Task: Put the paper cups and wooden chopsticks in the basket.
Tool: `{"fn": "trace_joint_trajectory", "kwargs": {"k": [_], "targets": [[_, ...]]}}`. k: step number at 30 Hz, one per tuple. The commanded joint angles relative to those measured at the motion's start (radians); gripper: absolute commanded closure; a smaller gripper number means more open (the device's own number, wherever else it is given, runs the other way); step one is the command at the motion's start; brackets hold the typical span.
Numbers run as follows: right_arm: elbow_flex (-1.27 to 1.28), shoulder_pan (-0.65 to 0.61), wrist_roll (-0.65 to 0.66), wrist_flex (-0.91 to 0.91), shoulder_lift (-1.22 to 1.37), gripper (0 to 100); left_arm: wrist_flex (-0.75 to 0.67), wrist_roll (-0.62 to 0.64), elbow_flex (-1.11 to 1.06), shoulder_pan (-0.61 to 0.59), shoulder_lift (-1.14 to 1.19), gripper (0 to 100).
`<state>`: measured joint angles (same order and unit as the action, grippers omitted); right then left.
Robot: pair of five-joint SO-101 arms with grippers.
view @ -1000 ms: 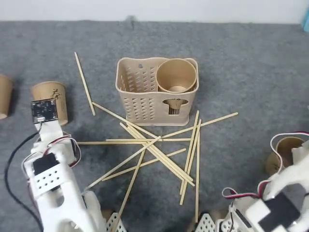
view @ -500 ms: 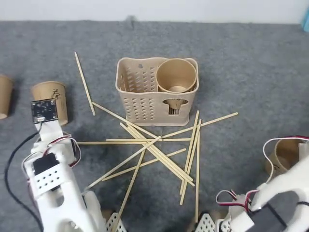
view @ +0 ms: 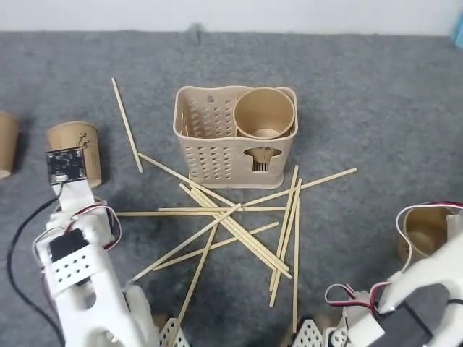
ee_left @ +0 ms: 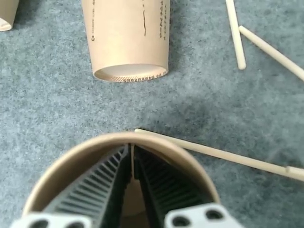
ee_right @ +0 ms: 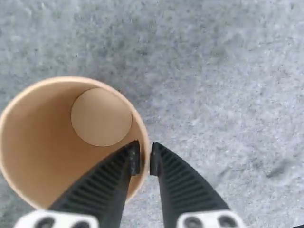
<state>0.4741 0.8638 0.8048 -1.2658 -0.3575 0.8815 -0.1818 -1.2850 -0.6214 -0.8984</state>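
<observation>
The tan basket stands mid-table with one paper cup in its right half. Wooden chopsticks lie crossed in a heap in front of it, and one more chopstick lies to its left. My left gripper is shut inside a paper cup, near a cup on its side. My right gripper pinches the wall of an upright cup, one finger inside and one outside. That cup sits at the right edge.
A cup lying on its side and another cup rest at the far left. The left arm and right arm stand at the front corners. Bare grey mat surrounds the basket at the back and right.
The right arm has closed its gripper, and the cup in its grip now shows its open mouth from above. The left arm has not moved.
</observation>
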Motion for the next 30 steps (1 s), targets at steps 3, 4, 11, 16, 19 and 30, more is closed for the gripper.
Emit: {"fn": "trace_joint_trajectory", "kwargs": {"k": [3,4,11,16,19,30], "targets": [[-0.052,0.013,-0.011,-0.002,-0.015,99.5,-0.023,0.003,0.005,0.005,0.000,99],[-0.072,0.013,-0.015,-0.025,-0.015,99.3,-0.023,0.003,0.005,0.005,0.000,99],[-0.384,0.004,-0.071,-0.432,-0.004,99.2,-0.023,0.003,0.005,0.005,0.000,99],[-0.523,-0.056,-0.221,-0.529,-0.005,99.2,-0.023,0.003,0.005,0.005,-0.002,99],[-0.568,-0.125,-0.351,-0.529,0.013,99.2,-0.023,0.003,0.005,0.005,-0.003,99],[-0.859,-0.495,-0.885,-0.527,0.182,99.2,-0.023,0.003,0.005,0.006,-0.002,99]]}}
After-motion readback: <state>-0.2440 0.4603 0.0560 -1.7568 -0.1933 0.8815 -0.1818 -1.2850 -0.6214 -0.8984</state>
